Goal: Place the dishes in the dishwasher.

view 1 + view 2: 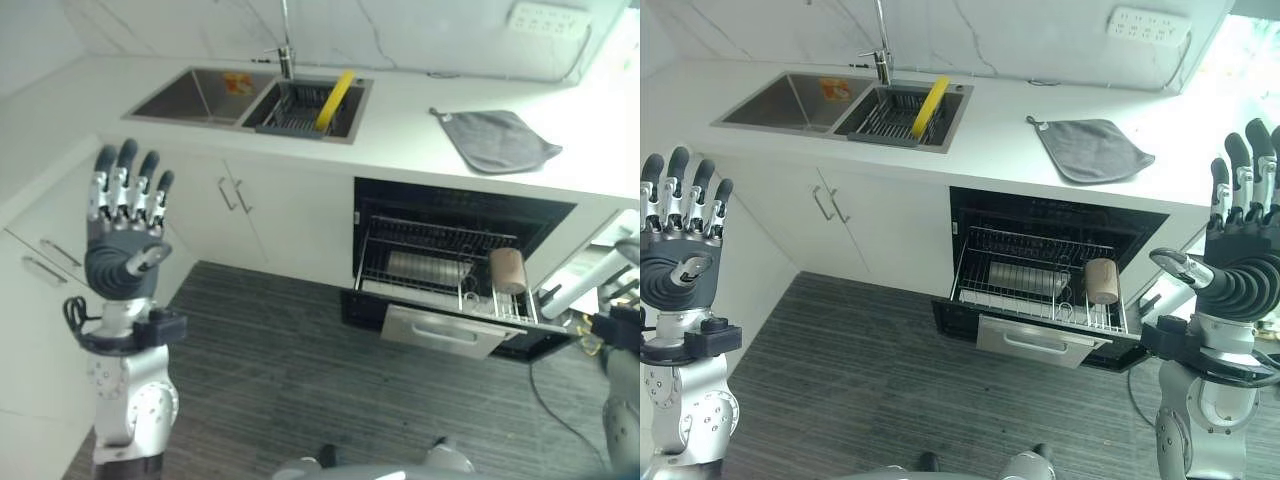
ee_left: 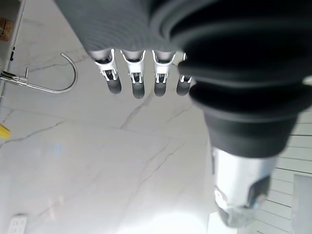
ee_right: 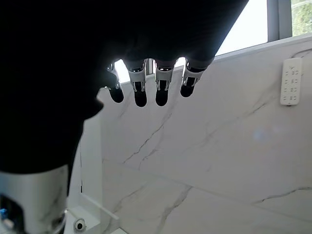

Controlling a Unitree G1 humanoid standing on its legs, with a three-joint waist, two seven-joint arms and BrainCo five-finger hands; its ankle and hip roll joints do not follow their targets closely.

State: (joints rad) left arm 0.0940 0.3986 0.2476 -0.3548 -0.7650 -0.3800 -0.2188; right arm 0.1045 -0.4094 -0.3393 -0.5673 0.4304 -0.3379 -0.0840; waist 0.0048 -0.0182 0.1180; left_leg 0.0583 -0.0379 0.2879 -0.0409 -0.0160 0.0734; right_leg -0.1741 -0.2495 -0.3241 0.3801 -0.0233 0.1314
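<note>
While rack (image 1: 1040,290) open: hands (image 1: 680,262) (image 1: 1245,262) empty.

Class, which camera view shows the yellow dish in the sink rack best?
The right eye view: the yellow dish leans whole in the sink rack. The left eye view matches it; the left wrist view catches a yellow sliver.

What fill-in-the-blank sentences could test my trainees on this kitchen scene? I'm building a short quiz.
1. The yellow dish stands in the dark rack inside the ____.
2. The dishwasher rack is pulled ____.
3. The grey cloth lies on the ____.
4. Both the left hand and the right hand are raised with fingers ____.

Missing words: sink; out; countertop; open
</note>
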